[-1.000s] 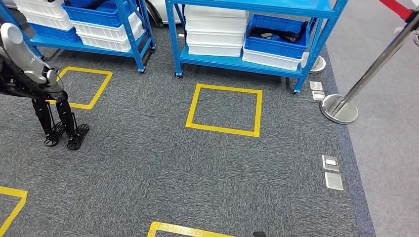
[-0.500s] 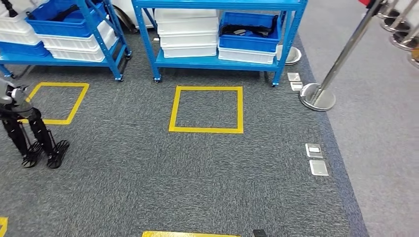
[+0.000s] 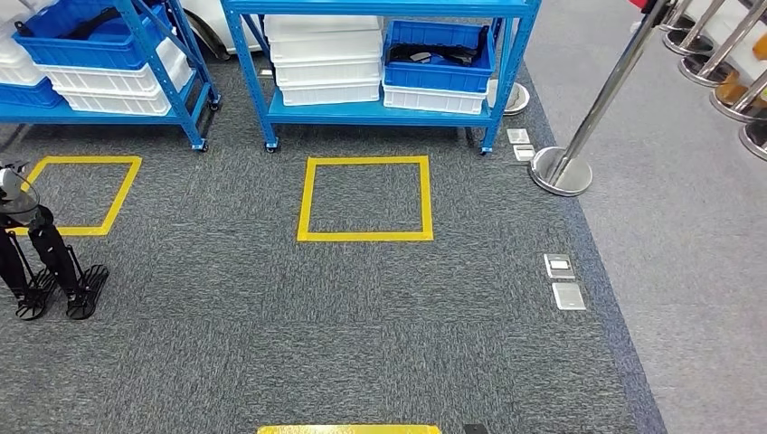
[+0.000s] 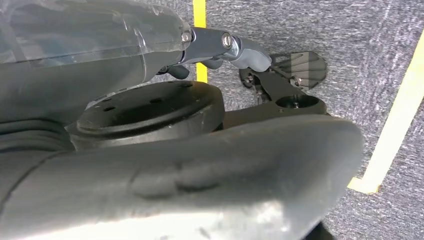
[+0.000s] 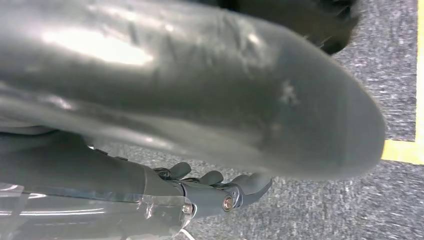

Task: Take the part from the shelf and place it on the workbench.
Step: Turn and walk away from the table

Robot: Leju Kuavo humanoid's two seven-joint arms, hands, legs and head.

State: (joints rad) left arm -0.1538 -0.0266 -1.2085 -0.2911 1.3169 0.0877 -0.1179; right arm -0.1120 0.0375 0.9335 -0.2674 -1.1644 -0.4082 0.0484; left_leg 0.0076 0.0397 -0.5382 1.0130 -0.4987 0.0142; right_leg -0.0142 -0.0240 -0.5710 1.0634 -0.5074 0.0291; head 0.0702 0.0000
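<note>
Black parts (image 3: 432, 56) lie in a blue bin (image 3: 440, 74) on the low level of a blue shelf (image 3: 380, 113) at the far middle of the head view. A second blue shelf (image 3: 185, 99) to the left holds a blue bin (image 3: 90, 41) with dark parts. My left hand (image 4: 235, 47) hangs over the carpet in the left wrist view, fingers loosely bent and holding nothing. My right hand (image 5: 220, 192) also hangs over the carpet with its fingers apart and empty.
A yellow taped square (image 3: 366, 199) marks the grey carpet before the shelf, another (image 3: 81, 194) lies further left. Dark legs of a humanoid figure (image 3: 50, 276) stand at the left. A steel stanchion (image 3: 563, 170) and floor sockets (image 3: 561, 280) are to the right.
The camera has moved: shelves, yellow square and stanchion have slid leftward in the picture, and more stanchion bases appear at the upper right.
</note>
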